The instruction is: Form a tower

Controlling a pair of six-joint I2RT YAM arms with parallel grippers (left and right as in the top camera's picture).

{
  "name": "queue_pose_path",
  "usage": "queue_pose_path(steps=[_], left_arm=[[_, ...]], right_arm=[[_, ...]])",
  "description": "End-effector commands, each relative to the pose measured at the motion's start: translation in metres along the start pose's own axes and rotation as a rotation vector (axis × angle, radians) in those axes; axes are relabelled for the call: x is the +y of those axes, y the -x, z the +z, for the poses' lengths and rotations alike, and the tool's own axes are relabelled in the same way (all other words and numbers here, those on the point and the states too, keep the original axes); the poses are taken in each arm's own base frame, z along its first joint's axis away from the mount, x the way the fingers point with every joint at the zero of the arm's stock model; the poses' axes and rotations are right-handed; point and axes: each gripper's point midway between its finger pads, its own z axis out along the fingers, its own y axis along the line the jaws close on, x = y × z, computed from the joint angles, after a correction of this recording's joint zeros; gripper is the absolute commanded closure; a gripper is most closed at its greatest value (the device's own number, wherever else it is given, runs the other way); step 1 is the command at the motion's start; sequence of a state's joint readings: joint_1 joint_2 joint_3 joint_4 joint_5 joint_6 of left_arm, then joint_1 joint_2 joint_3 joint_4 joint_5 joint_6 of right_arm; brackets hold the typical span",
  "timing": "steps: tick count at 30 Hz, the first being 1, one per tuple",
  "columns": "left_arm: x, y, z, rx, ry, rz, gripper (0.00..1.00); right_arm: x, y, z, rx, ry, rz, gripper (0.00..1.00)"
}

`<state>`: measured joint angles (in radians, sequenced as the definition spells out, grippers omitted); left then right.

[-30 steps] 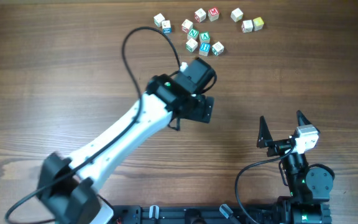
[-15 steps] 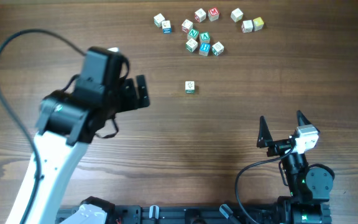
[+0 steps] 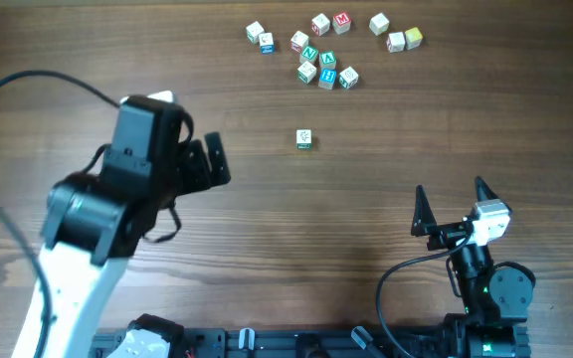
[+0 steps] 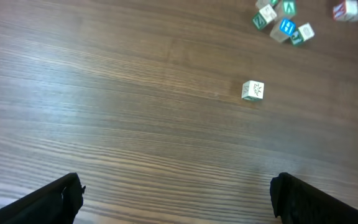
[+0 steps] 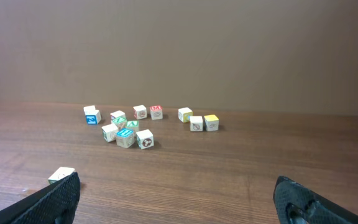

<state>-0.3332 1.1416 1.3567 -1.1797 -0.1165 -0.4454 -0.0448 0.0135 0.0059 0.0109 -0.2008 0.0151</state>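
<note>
- The lone letter cube (image 3: 304,139) sits on the worktop (image 3: 386,239), 1 cube high, with nothing stacked on it.
- The loose letter cubes (image 3: 324,62) lie scattered farther back, well apart from it.
- The left tool (image 3: 207,164) hangs released and empty, off to the cube's left.
- The right tool (image 3: 451,199) is spread wide and empty.

Bare table (image 3: 366,199) is seen on every side of the 1 lone cube (image 3: 304,139), so approach is left open all around. Beyond it, passage is open as far as the scattered cube cluster (image 3: 326,62). Room to its left is clear of the left arm (image 3: 147,174).
</note>
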Motion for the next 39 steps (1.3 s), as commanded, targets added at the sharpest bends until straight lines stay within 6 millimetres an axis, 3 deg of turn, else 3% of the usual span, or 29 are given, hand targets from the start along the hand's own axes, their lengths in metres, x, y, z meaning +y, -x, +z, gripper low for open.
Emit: queue_pose_path(steps=[1,6,9,17,25,32,39], left_arm=[[0.035,0.001,-0.048,-0.165,0.065,-0.083,0.00],[0.066,-0.022,-0.088,-0.263,0.082,-0.177,0.00],[0.078,-0.036,-0.103,-0.301,0.072,-0.200,0.00],[0.125,-0.068,-0.114,-0.374,0.185,-0.367,0.00],[0.127,-0.078,-0.104,-0.351,0.192,-0.371,0.00],[0.116,-0.075,-0.098,-0.334,0.138,-0.372,0.00],[0.119,-0.072,-0.098,-0.343,0.168,-0.369,0.00]], right_arm=[[-0.003,0.001,0.000,-0.006,-0.014,0.012,0.00],[-0.003,0.001,0.000,-0.006,-0.014,0.012,0.00],[-0.003,0.001,0.000,-0.006,-0.014,0.012,0.00],[-0.003,0.001,0.000,-0.006,-0.014,0.012,0.00],[-0.003,0.001,0.000,-0.006,-0.014,0.012,0.00],[-0.003,0.001,0.000,-0.006,-0.014,0.012,0.01],[-0.003,0.001,0.000,-0.006,-0.014,0.012,0.00]])
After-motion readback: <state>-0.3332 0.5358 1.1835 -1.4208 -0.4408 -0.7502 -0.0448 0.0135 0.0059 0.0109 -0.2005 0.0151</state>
